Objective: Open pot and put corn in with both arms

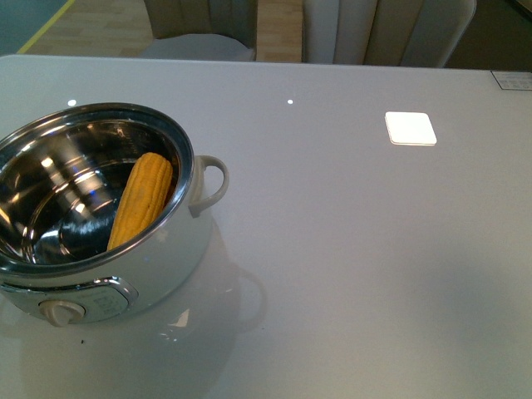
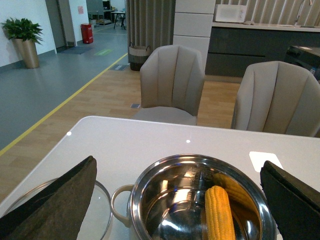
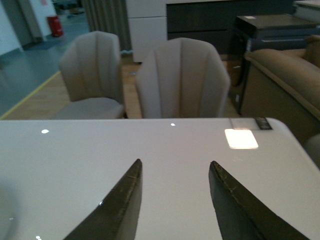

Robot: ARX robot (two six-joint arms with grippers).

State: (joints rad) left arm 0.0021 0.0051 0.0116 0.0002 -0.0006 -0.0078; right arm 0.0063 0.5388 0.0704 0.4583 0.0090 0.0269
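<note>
Left claw point(image 2: 175, 210) is gaping wide and empty, hanging over the pot point(image 1: 91, 249), so it is the nearer arm; right claw point(image 3: 175, 210) is sitting partly open over bare table point(image 1: 349, 266), also empty. Pot is standing uncovered, lid point(image 2: 102, 210) lying on the table just beside it. Corn point(image 1: 141, 199) is leaning inside against the wall, long axis sloping up toward the rim (task looks done). Nothing is blocking.
</note>
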